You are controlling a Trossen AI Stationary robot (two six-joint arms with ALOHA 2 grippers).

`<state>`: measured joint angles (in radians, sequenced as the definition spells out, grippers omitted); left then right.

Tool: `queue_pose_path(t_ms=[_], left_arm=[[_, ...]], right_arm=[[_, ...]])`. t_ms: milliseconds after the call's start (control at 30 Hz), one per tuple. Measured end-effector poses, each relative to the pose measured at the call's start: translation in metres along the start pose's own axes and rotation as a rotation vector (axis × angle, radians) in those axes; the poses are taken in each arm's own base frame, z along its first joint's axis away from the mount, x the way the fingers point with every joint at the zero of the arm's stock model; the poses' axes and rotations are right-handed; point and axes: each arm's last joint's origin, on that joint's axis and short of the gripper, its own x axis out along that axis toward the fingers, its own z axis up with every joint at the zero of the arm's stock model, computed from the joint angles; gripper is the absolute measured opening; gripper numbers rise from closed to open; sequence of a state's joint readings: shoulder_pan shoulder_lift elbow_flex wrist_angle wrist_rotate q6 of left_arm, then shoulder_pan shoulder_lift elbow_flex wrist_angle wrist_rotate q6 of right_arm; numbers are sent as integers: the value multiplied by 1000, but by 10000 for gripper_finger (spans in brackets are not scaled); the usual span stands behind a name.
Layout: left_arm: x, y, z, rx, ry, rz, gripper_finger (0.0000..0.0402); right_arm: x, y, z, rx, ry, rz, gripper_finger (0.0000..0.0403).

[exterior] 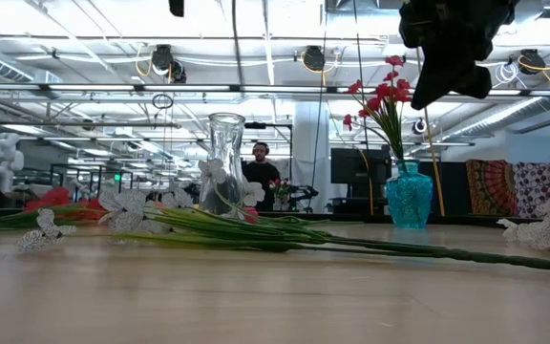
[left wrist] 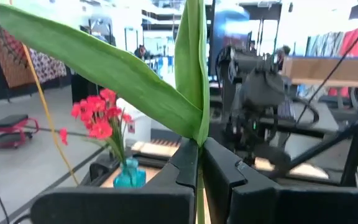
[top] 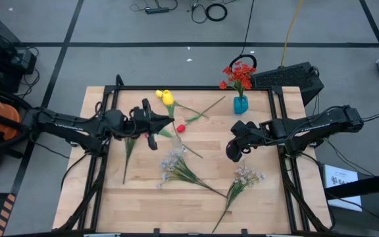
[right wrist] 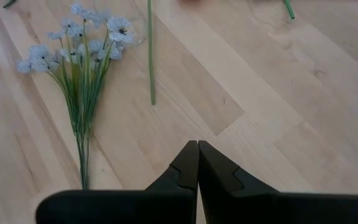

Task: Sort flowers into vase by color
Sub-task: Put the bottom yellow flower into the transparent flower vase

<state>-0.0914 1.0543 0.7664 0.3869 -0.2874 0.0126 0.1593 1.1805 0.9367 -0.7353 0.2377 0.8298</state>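
Observation:
My left gripper (top: 156, 125) (left wrist: 199, 148) hovers over the table's left half, shut on a thin green stalk with long leaves (left wrist: 135, 74). A red bud (top: 181, 128) shows just to its right. One yellow tulip bud lies farther back. The teal vase (top: 240, 104) (exterior: 410, 196) stands near the far edge with red blossoms (top: 240, 74) in it. Two pale white sprays (top: 176, 164) (top: 245, 176) lie on the near half. My right gripper (top: 233, 155) (right wrist: 197, 146) hangs shut and empty above bare wood. My left gripper pinches the thin green stalk (left wrist: 199, 186) between its two fingers, just below where the long leaves fork. The fingers come in level from the table's left and lie across the stalk. The leaves stand up above the fingers. What lies below the hold is hidden.
A clear glass vase (exterior: 225, 177) stands mid-table behind the white sprays. Loose green stalks (top: 127, 161) lie near the far centre (top: 209, 106) and under my left arm. A dark box (top: 288, 78) sits off the far right corner. A person (exterior: 261, 177) stands in the room behind.

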Motion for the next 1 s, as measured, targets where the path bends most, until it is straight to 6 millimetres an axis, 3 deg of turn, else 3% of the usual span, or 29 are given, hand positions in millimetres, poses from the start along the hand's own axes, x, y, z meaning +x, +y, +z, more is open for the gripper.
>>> queue_pose_path(t_ms=[200, 1000], left_arm=[[-1, 1, -10, 8, 28, 5, 13], [0, 8, -19, 29, 105, 35, 13]], right_arm=[[0, 0, 0, -2, -2, 3, 0], [0, 0, 0, 7, -6, 4, 0]])
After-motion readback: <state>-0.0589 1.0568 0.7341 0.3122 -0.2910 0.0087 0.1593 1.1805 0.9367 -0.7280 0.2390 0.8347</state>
